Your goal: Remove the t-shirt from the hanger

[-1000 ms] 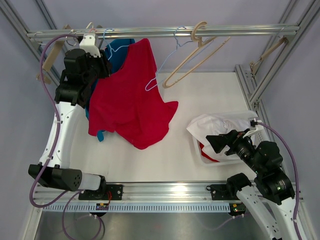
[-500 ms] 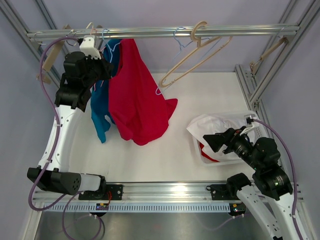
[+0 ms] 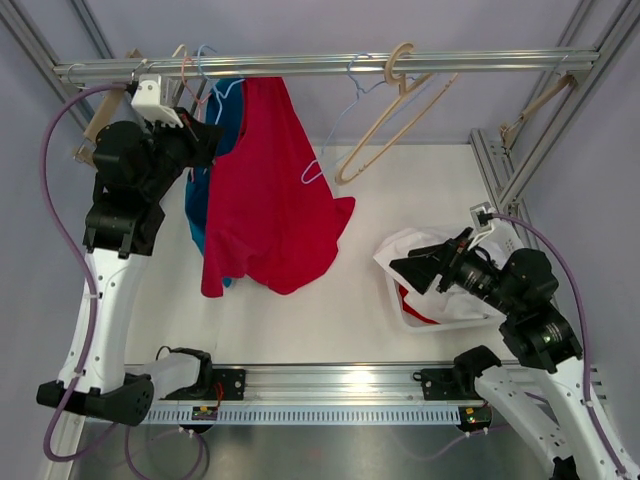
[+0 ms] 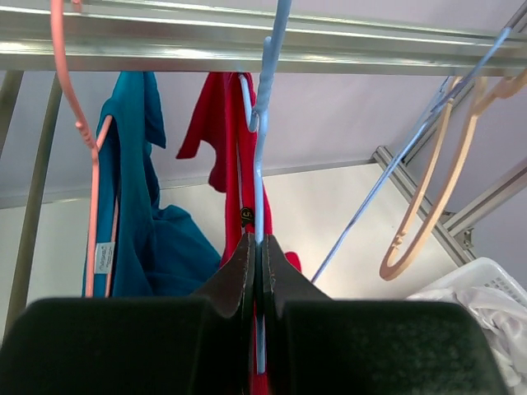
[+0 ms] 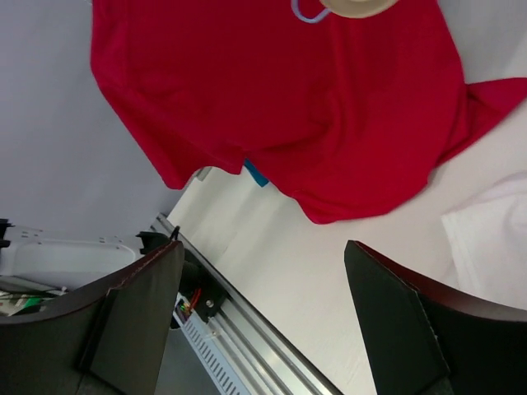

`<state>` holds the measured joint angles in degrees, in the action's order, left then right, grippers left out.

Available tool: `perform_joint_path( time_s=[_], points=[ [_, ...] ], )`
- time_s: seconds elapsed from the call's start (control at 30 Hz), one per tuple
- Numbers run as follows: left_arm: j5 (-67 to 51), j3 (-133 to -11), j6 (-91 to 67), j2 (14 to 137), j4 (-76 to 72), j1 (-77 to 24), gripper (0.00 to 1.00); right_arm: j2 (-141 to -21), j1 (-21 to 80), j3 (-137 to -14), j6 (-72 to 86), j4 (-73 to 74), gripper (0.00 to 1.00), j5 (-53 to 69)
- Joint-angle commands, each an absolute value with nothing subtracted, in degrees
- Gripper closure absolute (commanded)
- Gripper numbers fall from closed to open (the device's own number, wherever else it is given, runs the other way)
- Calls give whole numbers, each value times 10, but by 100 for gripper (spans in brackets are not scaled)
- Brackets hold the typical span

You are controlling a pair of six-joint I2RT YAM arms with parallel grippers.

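**Red shirt swings back under the rail**

Our left gripper (image 4: 255, 245), clamped on the blue hanger (image 4: 259, 140), has drawn back leftward. The red t-shirt (image 3: 265, 200), spread wide a second ago, now hangs straight from the rail (image 3: 330, 64), still on that hanger. Our right gripper (image 5: 263, 247) faces its hem, fingers apart: nothing removed yet.

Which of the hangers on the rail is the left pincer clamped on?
The light blue hanger, its arm pinched in the left pincer. The pink hanger carrying the teal shirt and the beige hanger hang untouched.
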<state>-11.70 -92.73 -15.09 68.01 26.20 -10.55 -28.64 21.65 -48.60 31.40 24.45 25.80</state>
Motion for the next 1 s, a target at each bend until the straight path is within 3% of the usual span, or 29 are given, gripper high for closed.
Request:
perform_joint_path(
  time_s=[0.0,0.27,0.43,0.67,0.97],
  points=[
    [-134,-903,-179,629,202,-107,100,-315,266,-507,318,189,12,284],
    [-133,-767,-241,515,158,-113,100,-443,577,-562,255,152,11,20],
    [-85,-715,-272,448,159,-116,100,-590,749,-650,209,105,1,-102],
    [-109,-676,-343,383,161,-119,100,-794,833,-714,189,-26,1,-177],
    [-119,-675,-401,298,195,-118,100,-880,874,-787,157,-25,0,-232]
  ],
)
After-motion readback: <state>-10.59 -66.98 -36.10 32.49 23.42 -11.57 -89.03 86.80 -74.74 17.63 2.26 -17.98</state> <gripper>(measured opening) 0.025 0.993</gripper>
